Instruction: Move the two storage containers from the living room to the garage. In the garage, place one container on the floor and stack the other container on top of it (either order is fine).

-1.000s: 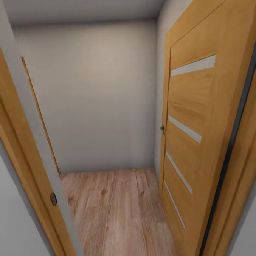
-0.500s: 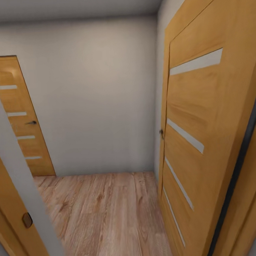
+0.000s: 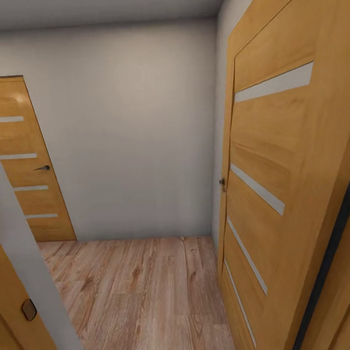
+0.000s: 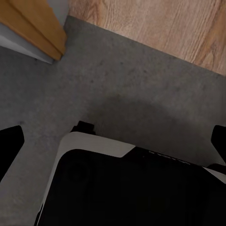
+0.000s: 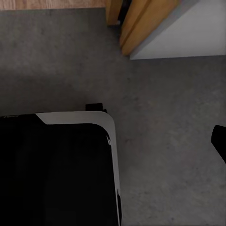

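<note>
A transit step is judged to be in hand. In the head view, a small hallway with a pale plank floor (image 3: 146, 296) is seen; an open wooden door (image 3: 279, 189) stands at 3 o'clock and a closed door (image 3: 26, 163) at 9 o'clock. Dark concrete floor (image 4: 117, 84) lies beneath the robot base (image 4: 132, 188) in the wrist views. The containers' location cannot be told. Both tools' states cannot be told. Next, driving through the doorway is called for.
</note>
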{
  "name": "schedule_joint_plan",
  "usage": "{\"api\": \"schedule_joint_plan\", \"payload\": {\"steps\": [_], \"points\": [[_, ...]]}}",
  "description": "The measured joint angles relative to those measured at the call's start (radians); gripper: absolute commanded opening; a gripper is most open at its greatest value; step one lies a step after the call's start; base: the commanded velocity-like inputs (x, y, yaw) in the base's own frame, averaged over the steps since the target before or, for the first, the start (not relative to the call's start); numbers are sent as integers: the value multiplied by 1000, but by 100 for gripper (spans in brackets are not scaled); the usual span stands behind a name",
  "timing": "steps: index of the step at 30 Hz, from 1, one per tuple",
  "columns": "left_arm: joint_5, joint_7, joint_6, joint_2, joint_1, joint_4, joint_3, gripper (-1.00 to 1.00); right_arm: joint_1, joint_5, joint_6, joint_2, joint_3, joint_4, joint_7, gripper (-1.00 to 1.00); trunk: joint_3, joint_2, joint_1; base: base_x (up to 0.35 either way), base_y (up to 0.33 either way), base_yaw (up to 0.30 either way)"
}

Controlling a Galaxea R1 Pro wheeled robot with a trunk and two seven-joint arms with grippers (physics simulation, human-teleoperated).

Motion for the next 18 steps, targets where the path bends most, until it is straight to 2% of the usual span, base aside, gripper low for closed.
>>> {"api": "schedule_joint_plan", "payload": {"steps": [7,18], "points": [[2,-8,3,-1,0,0,1,100,0,0,0,0,0,0,-1,100,0,0,0,40,0,0],[2,-8,8,0,0,0,2,100,0,-4,1,0,0,0,-1,100,0,0,-1,291,0,0]]}}
